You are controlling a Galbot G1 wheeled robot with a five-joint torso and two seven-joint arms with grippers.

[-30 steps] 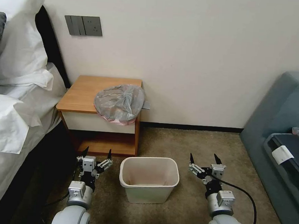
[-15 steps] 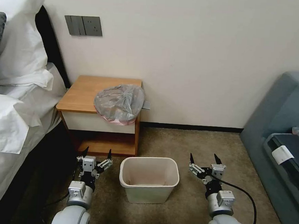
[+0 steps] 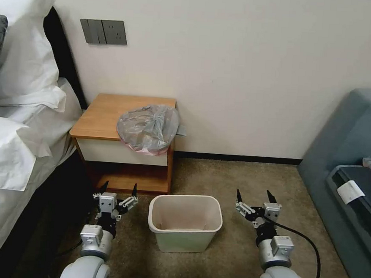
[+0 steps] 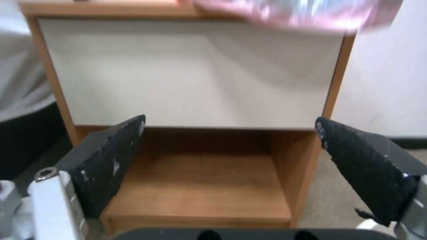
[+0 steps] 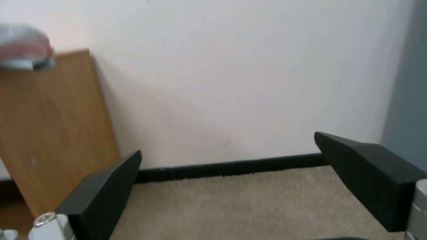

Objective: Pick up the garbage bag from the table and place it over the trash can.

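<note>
The crinkly grey garbage bag [image 3: 148,128] lies on the front right of the wooden table [image 3: 107,112], its pinkish edge [image 4: 302,15] hanging over the white drawer front. The cream trash can [image 3: 185,221] stands on the carpet below, its inside bare. My left gripper [image 3: 119,190] is open, above the floor left of the can, facing the table's lower shelf [image 4: 200,186]. On the can's right my right gripper [image 3: 254,197] hovers open, pointing at the wall. Nothing sits between either pair of fingers.
A bed with white pillows [image 3: 13,114] flanks the table on the left. A blue-grey sofa [image 3: 353,167] with a dark case stands at the right. Open carpet [image 3: 233,176] lies between can and wall. A socket panel [image 3: 103,31] is on the wall.
The left arm has risen slightly. The right arm has edged a little higher. Bag and can have not moved.
</note>
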